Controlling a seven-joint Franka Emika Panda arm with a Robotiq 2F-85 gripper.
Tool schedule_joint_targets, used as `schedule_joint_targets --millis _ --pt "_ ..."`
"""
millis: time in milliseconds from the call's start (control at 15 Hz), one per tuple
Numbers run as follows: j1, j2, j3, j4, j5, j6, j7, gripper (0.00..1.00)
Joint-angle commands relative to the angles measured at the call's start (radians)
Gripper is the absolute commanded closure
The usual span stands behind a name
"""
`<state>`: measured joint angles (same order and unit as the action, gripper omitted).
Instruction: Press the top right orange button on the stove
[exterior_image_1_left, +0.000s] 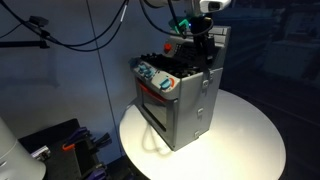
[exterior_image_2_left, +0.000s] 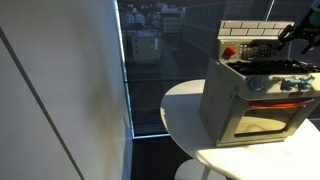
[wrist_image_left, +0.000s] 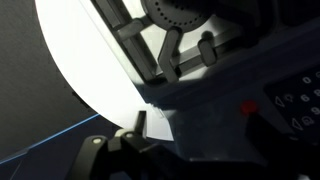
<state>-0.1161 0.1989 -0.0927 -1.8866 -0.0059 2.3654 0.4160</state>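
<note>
- In an exterior view the stove (exterior_image_1_left: 180, 100) stands on a round white table (exterior_image_1_left: 250, 135). The gripper (exterior_image_1_left: 204, 48) hangs over its rear edge, with the control panel directly under the jaws and the oven door well below and in front of them. The jaws read as 1 dark mass, but they are spread.
- A red-orange patch (exterior_image_1_left: 168, 43) sits on the control strip just beside the jaws. It is probably a button, but it is too small to tell which one.
- In an exterior view the jaws sit near the far end of the brick back wall (exterior_image_2_left: 250, 32). 1 red button (exterior_image_2_left: 229, 50) at the wall's foot lies well apart from them, toward the near end.
- In the wrist view (dark and blurred) a burner (wrist_image_left: 175, 14) lies ahead of the jaws, and a small red spot (wrist_image_left: 248, 107) lies off to 1 side.
- To press well, first settle which button is the top right one. Then bring the jaws together into 1 blunt tip and centre it over the button.
- Push short and straight along the button's travel. The toy stove looks light, so a slanted push would likely slide or tip it.
</note>
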Motion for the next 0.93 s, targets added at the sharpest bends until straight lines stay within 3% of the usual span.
schedule_joint_targets --millis 0,400,867 --pt "0.013 -0.019 -0.012 -0.008 0.025 -0.008 -0.019 0.0" --pt "0.011 -0.038 -0.007 -0.026 0.037 -0.024 -0.041 0.0" --pt "0.018 -0.104 0.009 -0.061 0.11 -0.15 -0.15 0.0"
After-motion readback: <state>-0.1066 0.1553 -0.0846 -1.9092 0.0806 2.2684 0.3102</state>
